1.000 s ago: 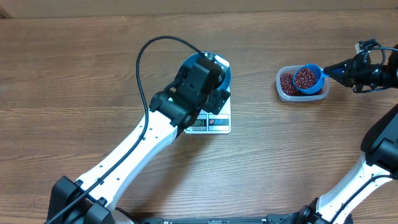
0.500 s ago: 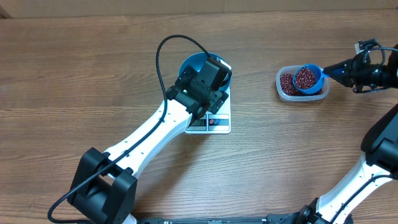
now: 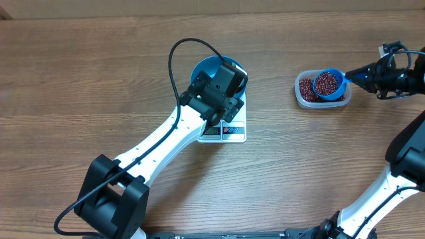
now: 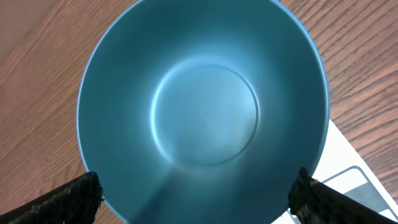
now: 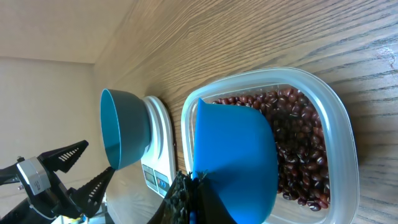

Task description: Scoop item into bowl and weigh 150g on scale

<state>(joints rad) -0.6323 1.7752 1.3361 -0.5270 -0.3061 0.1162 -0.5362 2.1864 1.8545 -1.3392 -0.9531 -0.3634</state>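
Nearest, the scale carries the empty blue bowl. Above it hangs the left gripper, jaws fully spread, grasping nothing. Farther right, the right gripper is clamped on the handle of the blue scoop, which is heaped with red-brown beans at the clear tub.

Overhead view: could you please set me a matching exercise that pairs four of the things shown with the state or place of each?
Column one:
1. bowl
2. scoop
3. scale
4. left pincer

Column two:
A. open wide
B. full of beans
C. empty
D. white, beneath the bowl

Pairs: 1-C, 2-B, 3-D, 4-A
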